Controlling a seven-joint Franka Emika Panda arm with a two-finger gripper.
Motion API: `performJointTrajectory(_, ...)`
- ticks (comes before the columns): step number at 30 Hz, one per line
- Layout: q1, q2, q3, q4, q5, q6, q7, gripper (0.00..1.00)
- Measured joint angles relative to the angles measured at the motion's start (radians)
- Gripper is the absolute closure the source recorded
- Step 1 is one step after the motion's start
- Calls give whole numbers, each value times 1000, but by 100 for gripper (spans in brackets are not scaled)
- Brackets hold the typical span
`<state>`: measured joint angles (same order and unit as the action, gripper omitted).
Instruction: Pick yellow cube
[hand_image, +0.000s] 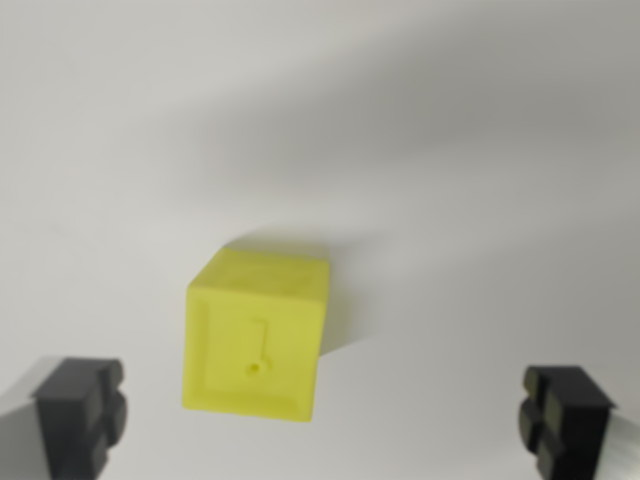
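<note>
The white surface (320, 110) fills the whole frame of the wrist view. It is plain and matte, with no markings to be made out. A broad, soft grey shadow band crosses it from the upper right of the frame down toward the centre, and a fainter shadow lies just to the right of the block.

The yellow cube (256, 335) sits on this surface slightly left of centre, in the lower half of the frame. It rests flat and is turned a little, so that one large face looks toward the camera and a narrower face shows above it. The large face carries a recessed square border, a small round hole near its lower middle, and a thin raised line running up from that hole. The picture is somewhat blurred, so finer detail on the face cannot be read.

The gripper (325, 415) is spread wide, released, with nothing held. Its two black fingertips (82, 412) appear at the lower left and lower right corners of the frame, each with a ribbed pad and a grey metal part behind it. The cube lies between the two tips but nearer the left one, and is apart from both. Neither tip touches the cube.
</note>
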<state>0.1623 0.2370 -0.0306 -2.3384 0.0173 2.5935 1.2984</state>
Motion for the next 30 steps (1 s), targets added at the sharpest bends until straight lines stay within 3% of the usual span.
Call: performJointTrajectory(30,94,144,0,-37,12,164,153,0)
